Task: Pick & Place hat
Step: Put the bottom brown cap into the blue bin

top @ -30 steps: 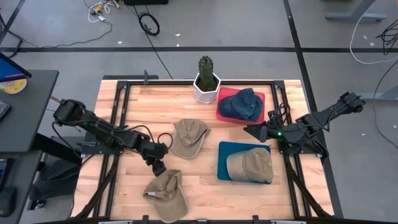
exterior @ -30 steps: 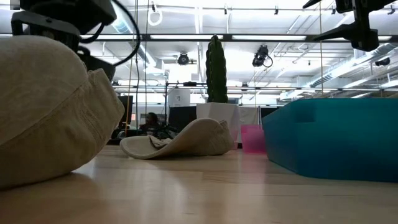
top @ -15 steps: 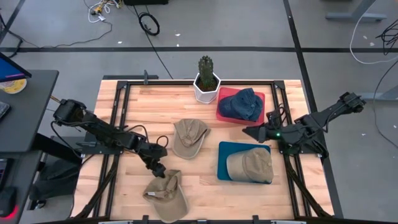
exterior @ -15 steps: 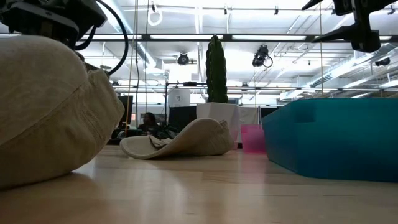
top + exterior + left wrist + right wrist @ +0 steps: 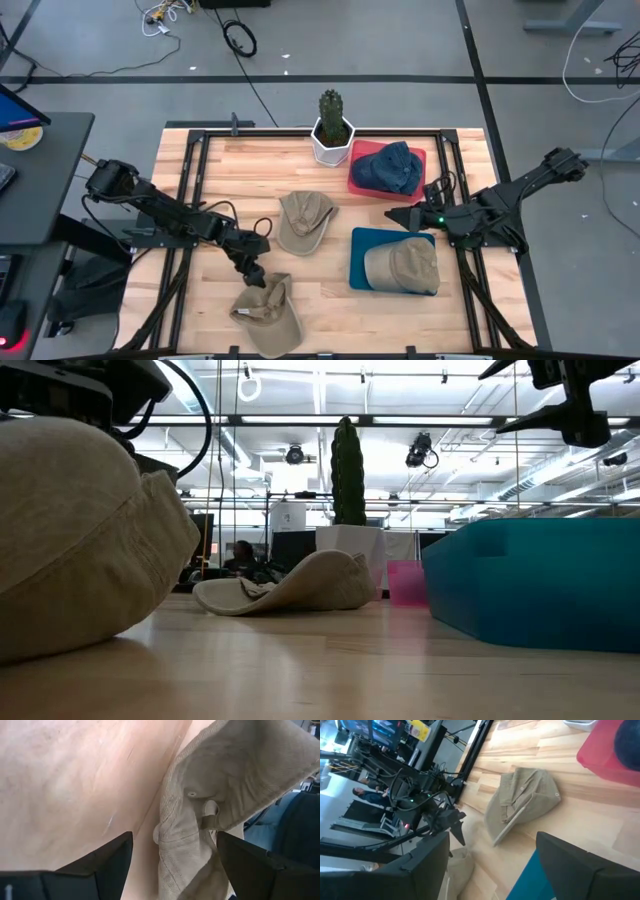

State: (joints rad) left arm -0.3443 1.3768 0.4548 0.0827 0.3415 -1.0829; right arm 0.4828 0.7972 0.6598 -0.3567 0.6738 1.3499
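A tan hat (image 5: 268,312) lies tipped over by the table's near edge; it fills the low view's left (image 5: 70,530). My left gripper (image 5: 252,272) hovers open just beyond its far rim. In the left wrist view the hat's back, with its strap opening (image 5: 207,817), lies between the spread fingers (image 5: 174,837). A second tan hat (image 5: 305,220) rests mid-table, also seen in the right wrist view (image 5: 522,802). My right gripper (image 5: 396,213) hangs open in the air above the table's right half, pointing left.
A teal tray (image 5: 362,240) at right carries a third tan hat (image 5: 402,266). A red tray (image 5: 362,180) behind it carries a navy hat (image 5: 390,167). A cactus in a white pot (image 5: 332,128) stands at the far edge. Bare wood lies between the hats.
My left gripper has crept a little toward the table's near edge, closer to the near tan hat. My right gripper has eased slightly toward the table's left. The hats have stayed where they were.
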